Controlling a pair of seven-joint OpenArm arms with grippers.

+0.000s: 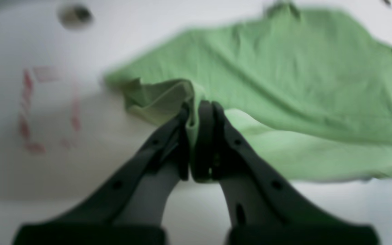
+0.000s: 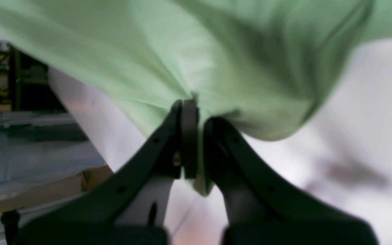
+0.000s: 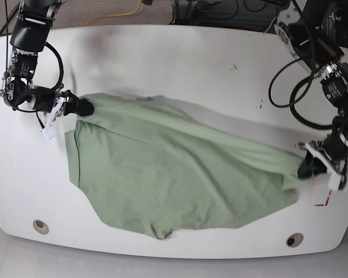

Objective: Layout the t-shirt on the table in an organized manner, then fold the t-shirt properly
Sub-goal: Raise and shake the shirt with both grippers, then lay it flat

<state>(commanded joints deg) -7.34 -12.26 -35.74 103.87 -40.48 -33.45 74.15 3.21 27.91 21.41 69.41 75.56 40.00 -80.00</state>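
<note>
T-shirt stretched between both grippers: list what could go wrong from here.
1. The left gripper pinches only a small bunch of the t-shirt edge; a harder pull might slip it free.
2. The right gripper also holds just a thin fold, so uneven tension may skew the layout.
3. The lower hem lies close to the table front edge near the grommet hole; dragging that way could slide fabric off.

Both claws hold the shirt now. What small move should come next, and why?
Probably move the two claws toward the back of the table, the left one most. The left claw and the right claw each pinch the shirt, which spans between them over the table but still shows diagonal wrinkles and a bunched lower edge.
</note>
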